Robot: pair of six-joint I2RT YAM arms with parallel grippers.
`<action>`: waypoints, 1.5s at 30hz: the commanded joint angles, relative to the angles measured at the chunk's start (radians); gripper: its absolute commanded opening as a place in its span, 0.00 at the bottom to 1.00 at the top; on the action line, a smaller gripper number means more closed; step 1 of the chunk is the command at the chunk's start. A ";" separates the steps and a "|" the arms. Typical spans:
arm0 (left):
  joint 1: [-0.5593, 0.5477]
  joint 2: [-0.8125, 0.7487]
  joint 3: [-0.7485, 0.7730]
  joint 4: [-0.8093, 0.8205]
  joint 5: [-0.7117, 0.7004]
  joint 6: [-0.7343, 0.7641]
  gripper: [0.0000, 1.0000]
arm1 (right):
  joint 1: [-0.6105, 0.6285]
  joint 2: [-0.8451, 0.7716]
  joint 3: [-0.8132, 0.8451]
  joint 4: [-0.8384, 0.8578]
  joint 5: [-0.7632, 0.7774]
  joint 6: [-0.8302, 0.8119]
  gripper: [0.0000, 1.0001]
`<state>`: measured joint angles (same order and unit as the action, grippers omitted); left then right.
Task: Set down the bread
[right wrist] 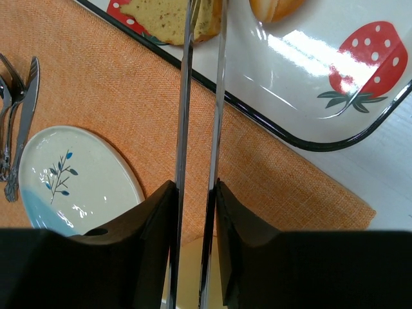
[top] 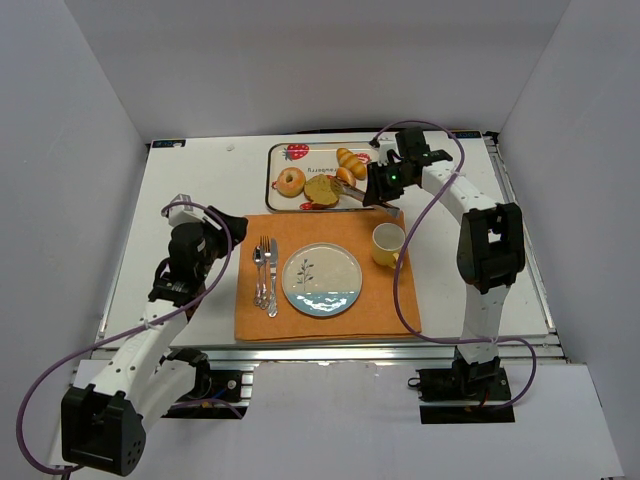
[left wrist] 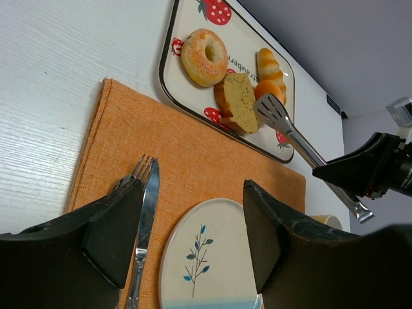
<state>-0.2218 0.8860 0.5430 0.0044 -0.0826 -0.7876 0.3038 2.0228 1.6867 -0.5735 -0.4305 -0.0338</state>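
Observation:
A slice of seeded bread (top: 322, 189) lies on the strawberry tray (top: 283, 160), also in the left wrist view (left wrist: 239, 100) and the right wrist view (right wrist: 168, 16). My right gripper (top: 381, 184) is shut on metal tongs (right wrist: 199, 129), whose tips (left wrist: 273, 111) straddle the slice's right edge. A white plate with a blue sprig (top: 322, 280) sits on the orange placemat (top: 325, 320). My left gripper (top: 205, 238) is open and empty above the placemat's left edge, with the plate (left wrist: 206, 257) showing between its fingers.
On the tray are a bagel (top: 290, 181) and croissant-like rolls (top: 351, 160). A fork, spoon and knife (top: 265, 275) lie left of the plate. A yellow cup (top: 388, 243) stands on the placemat's right side, below my right gripper.

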 commanded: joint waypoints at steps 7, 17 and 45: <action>0.002 -0.044 0.003 -0.035 -0.019 -0.007 0.73 | 0.006 -0.010 -0.010 0.026 -0.053 0.020 0.27; 0.002 -0.061 -0.002 -0.044 -0.023 -0.010 0.73 | -0.002 -0.061 -0.018 0.040 -0.028 0.025 0.38; 0.002 -0.039 0.009 -0.037 -0.020 -0.007 0.73 | -0.006 -0.072 -0.076 0.064 -0.017 0.144 0.41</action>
<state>-0.2218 0.8494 0.5430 -0.0303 -0.0940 -0.7952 0.3012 1.9923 1.6264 -0.5365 -0.4294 0.0620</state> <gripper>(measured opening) 0.727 0.419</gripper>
